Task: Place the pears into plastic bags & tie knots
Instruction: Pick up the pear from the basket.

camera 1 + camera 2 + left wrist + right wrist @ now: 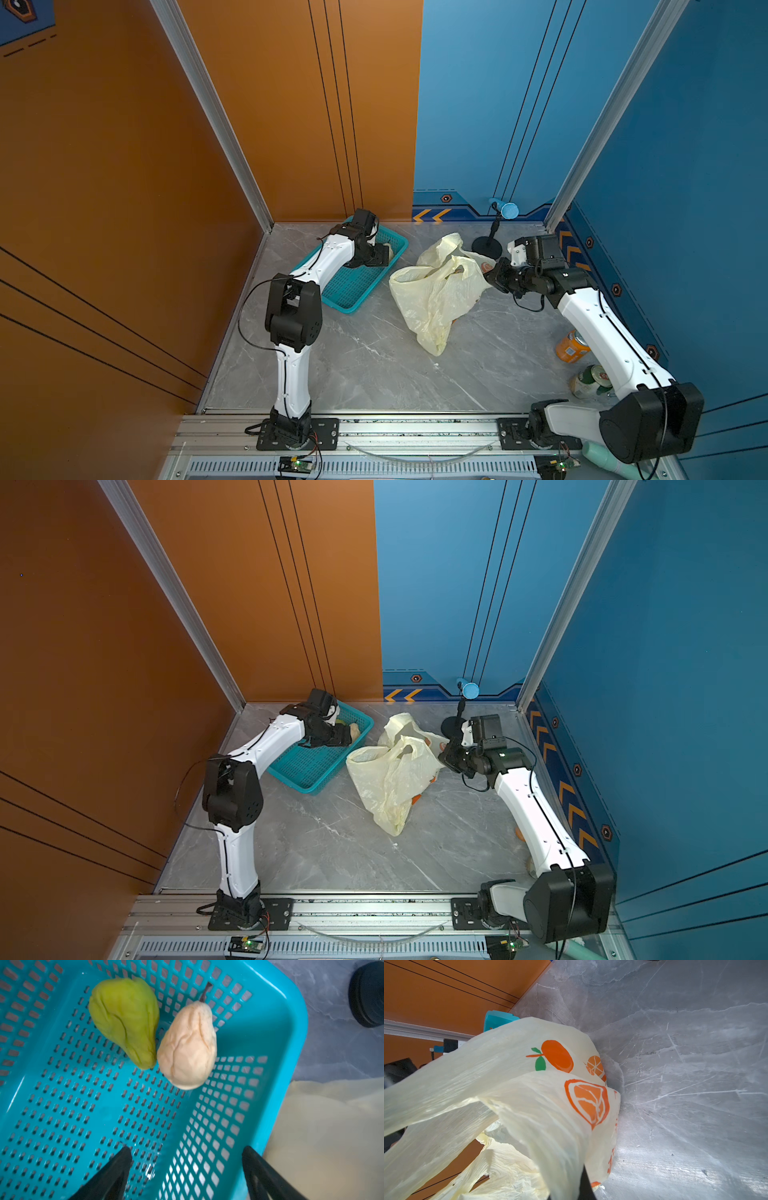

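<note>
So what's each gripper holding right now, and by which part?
Right gripper is shut on the plastic bag, pinching a gathered strip at its mouth, likely a handle. Left gripper is open over the basket, holding nothing.

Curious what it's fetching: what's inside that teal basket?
Two pears, touching: a green pear and a cream pear with a dark stem, lying in the teal basket. In both top views the left arm hides most of them.

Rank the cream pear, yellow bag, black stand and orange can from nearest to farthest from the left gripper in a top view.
1. Cream pear, in the teal basket, right by the left gripper.
2. Yellow bag, mid-table.
3. Black stand, at the back.
4. Orange can, far right side.
</note>
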You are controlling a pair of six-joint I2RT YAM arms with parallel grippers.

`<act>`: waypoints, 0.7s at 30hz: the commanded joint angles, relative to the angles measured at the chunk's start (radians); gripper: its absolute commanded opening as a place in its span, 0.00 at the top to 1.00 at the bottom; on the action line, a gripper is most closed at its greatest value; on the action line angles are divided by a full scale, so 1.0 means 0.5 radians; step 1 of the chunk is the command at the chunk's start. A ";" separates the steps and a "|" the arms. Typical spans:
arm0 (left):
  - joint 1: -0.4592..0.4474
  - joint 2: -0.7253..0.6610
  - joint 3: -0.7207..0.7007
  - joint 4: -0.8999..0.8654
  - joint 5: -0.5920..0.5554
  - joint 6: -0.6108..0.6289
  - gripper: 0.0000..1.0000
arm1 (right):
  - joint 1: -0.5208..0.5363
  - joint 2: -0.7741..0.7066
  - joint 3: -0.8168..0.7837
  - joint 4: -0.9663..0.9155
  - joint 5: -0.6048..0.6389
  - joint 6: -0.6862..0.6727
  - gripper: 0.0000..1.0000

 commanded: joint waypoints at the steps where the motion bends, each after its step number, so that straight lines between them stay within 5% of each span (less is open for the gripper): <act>1: 0.009 0.159 0.242 0.033 -0.027 0.079 0.15 | 0.020 0.022 0.025 -0.036 0.001 -0.022 1.00; 8: 0.020 0.553 0.701 -0.043 -0.016 0.128 0.16 | 0.055 0.046 0.041 -0.030 0.008 -0.010 1.00; 15: 0.041 0.729 0.753 -0.044 -0.045 0.164 0.18 | 0.076 0.080 0.079 -0.021 0.011 -0.004 1.00; 21: 0.022 0.576 0.625 -0.019 -0.098 0.173 0.45 | 0.110 0.112 0.116 0.011 0.019 0.004 1.00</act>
